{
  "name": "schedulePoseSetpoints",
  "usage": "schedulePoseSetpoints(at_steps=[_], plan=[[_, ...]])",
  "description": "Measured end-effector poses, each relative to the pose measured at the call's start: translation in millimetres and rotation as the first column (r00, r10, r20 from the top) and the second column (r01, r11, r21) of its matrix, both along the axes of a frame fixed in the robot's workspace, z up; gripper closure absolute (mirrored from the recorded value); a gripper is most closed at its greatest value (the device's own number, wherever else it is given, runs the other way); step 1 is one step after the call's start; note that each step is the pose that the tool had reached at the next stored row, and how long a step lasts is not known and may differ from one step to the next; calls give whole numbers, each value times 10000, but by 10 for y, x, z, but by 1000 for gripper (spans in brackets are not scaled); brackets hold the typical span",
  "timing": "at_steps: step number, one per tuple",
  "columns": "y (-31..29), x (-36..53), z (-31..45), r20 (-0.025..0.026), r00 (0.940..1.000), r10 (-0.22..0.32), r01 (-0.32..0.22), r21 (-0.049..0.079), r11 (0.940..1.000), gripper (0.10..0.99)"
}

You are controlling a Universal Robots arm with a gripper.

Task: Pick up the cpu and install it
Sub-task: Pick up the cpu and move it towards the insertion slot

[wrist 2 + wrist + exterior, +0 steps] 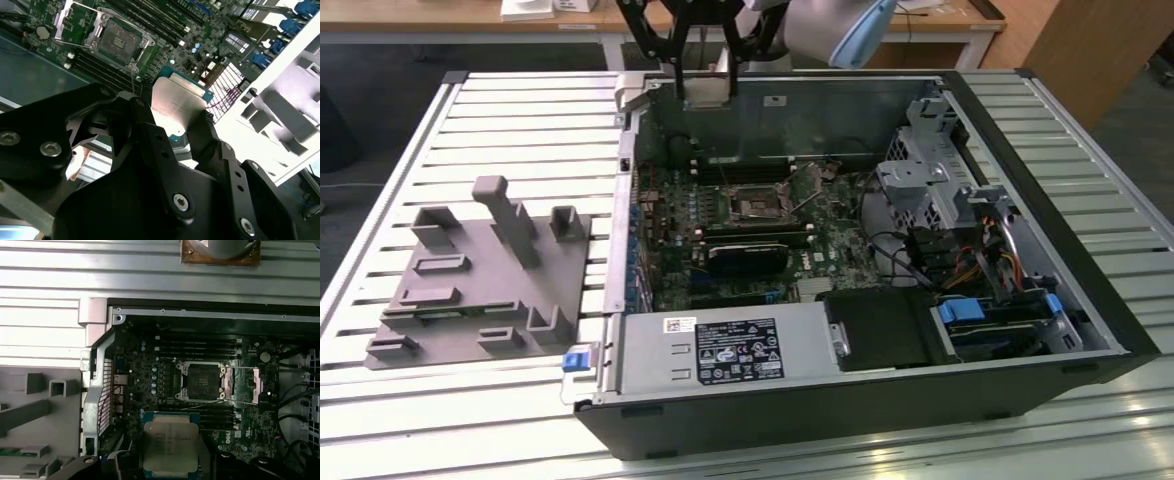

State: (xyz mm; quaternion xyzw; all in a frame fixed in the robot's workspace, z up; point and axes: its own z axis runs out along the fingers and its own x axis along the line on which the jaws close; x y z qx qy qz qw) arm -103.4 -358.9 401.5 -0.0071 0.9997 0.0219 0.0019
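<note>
Gripper (175, 115) pinching the cpu (171, 447) by its edges, high and off to one side of the open socket (202, 382) (frame (243, 385) lifted); likely best carried level, square to it.

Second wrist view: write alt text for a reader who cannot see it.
The end effector grips the cpu by its edges, silvery top showing, over the motherboard. The open socket on the board lies apart from the cpu; a grey tray sits off to one side.
</note>
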Motion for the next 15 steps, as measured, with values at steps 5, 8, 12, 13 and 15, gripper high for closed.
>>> schedulePoseSetpoints(at_steps=[5, 8, 12, 13, 15], plan=[[65, 76, -5, 15, 10000, 0, 0, 0, 10000, 557], [103, 141, -9, 19, 10000, 0, 0, 0, 10000, 557], [139, 248, -16, 20, 10000, -4, 4, -1, 10000, 557], [145, 274, -18, 20, 10000, -7, 7, 0, 10000, 557], [154, 323, -23, 21, 10000, -15, 15, 0, 10000, 557]])
